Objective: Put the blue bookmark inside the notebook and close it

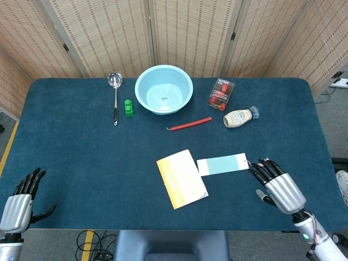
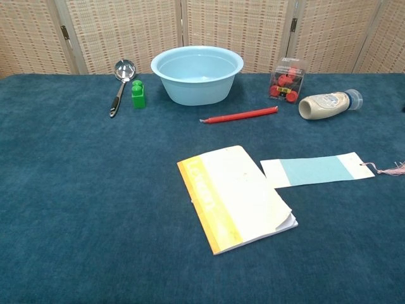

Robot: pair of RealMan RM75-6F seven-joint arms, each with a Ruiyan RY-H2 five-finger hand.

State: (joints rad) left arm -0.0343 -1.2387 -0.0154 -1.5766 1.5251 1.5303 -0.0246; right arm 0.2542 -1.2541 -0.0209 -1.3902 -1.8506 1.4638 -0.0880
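While right hand [image 1: 277,185] hides bookmark [image 1: 222,164] tassel | both hands empty, fingers apart | left hand [image 1: 19,202] edge-cropped

Deep teal worktop [image 1: 81,152]. Notebook [image 1: 182,178] cream with an orange-yellow spine band. Bookmark [image 1: 222,164] pale blue, white ends, pink tassel [image 2: 391,169]. Light blue bowl [image 1: 163,89], red stick [image 1: 189,124], green block [image 1: 129,107], silver-and-black hands [image 1: 276,186].

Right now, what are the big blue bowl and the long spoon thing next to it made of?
The light blue bowl looks like plastic: one even color with a smooth, soft sheen. The ladle seems to have a metal scoop, since it is silvery and mirror-shiny; its dark handle is probably plastic, though that is hard to tell.
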